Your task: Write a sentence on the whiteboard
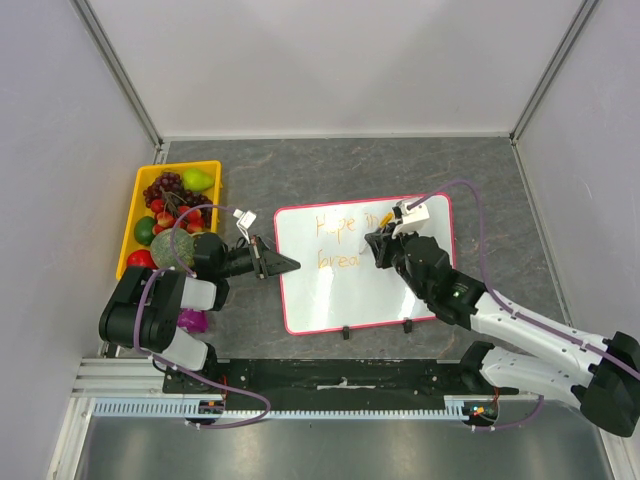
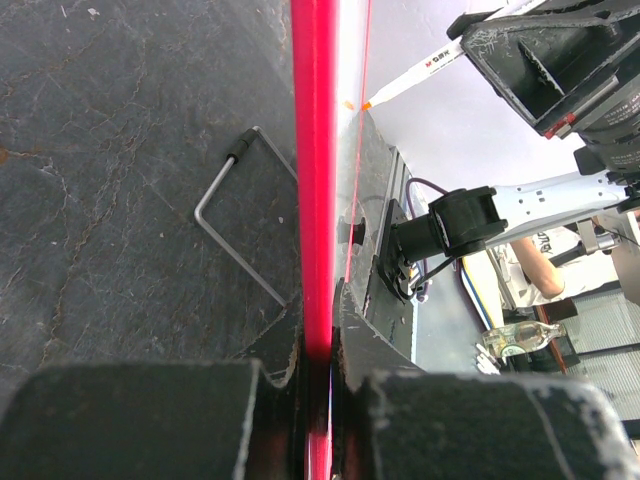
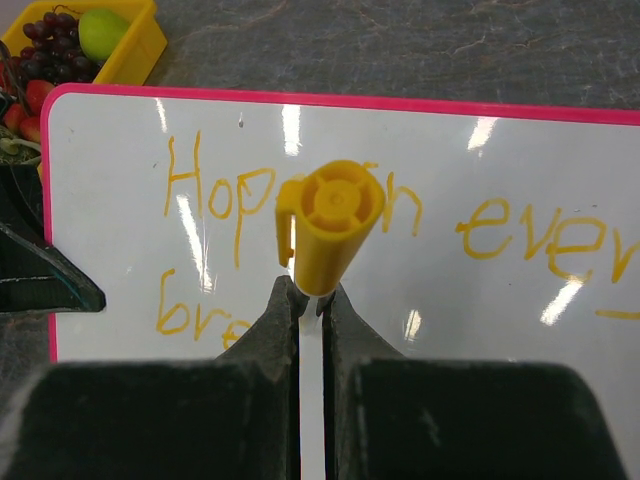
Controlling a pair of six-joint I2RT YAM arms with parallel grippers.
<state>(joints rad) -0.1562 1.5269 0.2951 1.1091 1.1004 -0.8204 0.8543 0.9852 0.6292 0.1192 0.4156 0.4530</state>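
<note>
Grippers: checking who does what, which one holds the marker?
The right gripper, shut on the yellow-capped marker; the left gripper instead clamps the whiteboard by its edge.

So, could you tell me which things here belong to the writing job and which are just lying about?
For the job:
- whiteboard, its edge clamped in the left fingers
- orange sentence, part written
- marker, held in the right fingers

Lying about:
- yellow tray
- fruit in it
</note>
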